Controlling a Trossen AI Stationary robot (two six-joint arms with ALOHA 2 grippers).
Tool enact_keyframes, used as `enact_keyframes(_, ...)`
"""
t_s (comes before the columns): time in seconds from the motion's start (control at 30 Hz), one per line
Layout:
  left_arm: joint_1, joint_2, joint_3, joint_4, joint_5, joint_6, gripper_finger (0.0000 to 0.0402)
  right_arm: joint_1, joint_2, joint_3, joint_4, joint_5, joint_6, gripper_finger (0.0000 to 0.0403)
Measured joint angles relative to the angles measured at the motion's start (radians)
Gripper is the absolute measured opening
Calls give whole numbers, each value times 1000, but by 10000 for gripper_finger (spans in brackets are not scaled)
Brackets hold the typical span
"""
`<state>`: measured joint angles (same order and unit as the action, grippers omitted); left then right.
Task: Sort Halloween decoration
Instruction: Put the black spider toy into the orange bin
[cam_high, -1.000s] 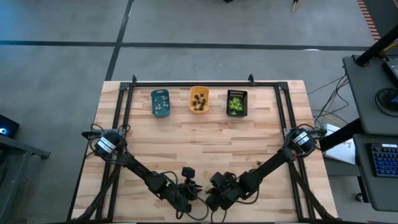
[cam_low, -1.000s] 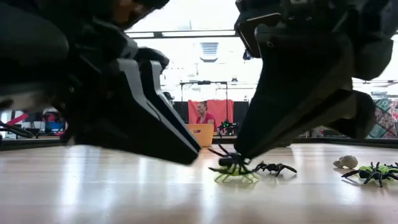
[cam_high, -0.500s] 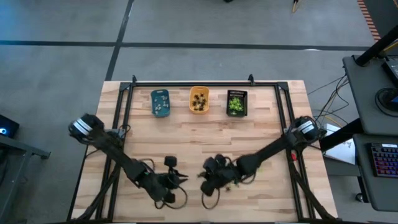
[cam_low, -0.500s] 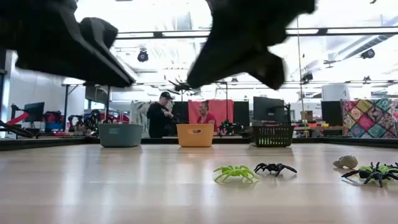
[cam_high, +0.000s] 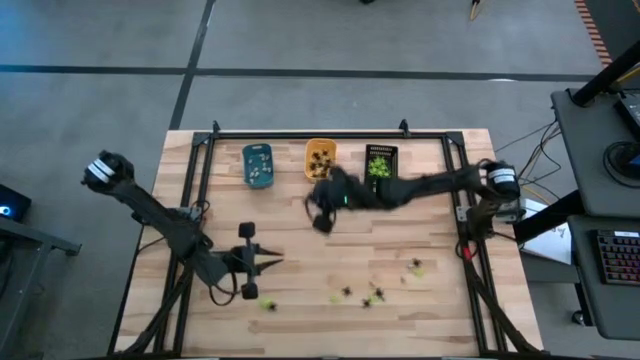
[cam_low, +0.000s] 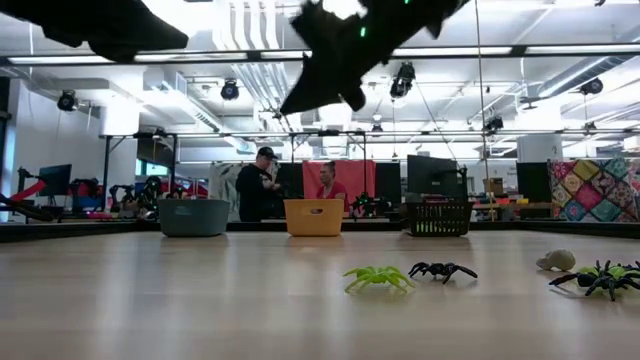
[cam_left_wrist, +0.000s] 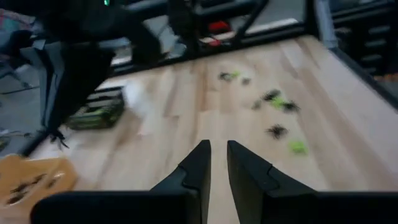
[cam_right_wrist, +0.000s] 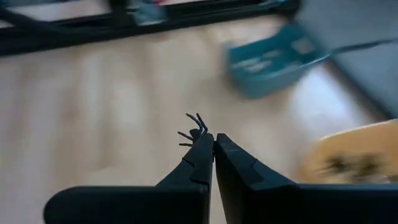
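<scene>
Jaws of the right gripper (cam_right_wrist: 213, 142) are clenched on a black spider (cam_right_wrist: 194, 128), whose legs stick out past the fingertips. In the high view this gripper (cam_high: 322, 212) hangs above the worktop (cam_high: 300, 250) just in front of the orange tray (cam_high: 320, 160), with the arm stretched across from the right edge. The blue tray (cam_high: 257, 165) sits to the left of the orange one and the black tray (cam_high: 380, 165) to its right, all three in a row along the far edge; each holds some small figures.

Left gripper (cam_high: 250, 266) sits over the near-left part of the worktop, apart from every figure; its jaws stand slightly apart with nothing between them, as the left wrist view shows (cam_left_wrist: 216, 163).

Loose spiders (cam_high: 372, 293) lie scattered along the near edge, toward the right, black and yellow-green mixed. One green spider (cam_high: 266, 304) and a black one lie together near the left gripper. In the low view a green spider (cam_low: 379, 278) and a black one (cam_low: 442, 270) lie side by side, with a pale figure (cam_low: 556, 260) and a green-and-black pair (cam_low: 603, 276) further right.

Two people (cam_low: 295, 190) stand in the room behind the far edge.
</scene>
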<state>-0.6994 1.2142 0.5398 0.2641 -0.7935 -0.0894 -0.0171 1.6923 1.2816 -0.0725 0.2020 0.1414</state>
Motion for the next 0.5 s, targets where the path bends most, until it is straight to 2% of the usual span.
enact_keyframes(0.13, 8, -65, -33, -3, -45, 2, 37, -154, 13, 0, 19, 8, -118, 8)
enact_keyframes(0.3, 10, -96, -56, 10, -106, -18, 37, -332, 78, -4, 35, 10, -71, 9)
enact_keyframes(0.5, 10, -88, -54, 9, -139, -51, 37, -394, 135, -5, 43, -58, 2, 9)
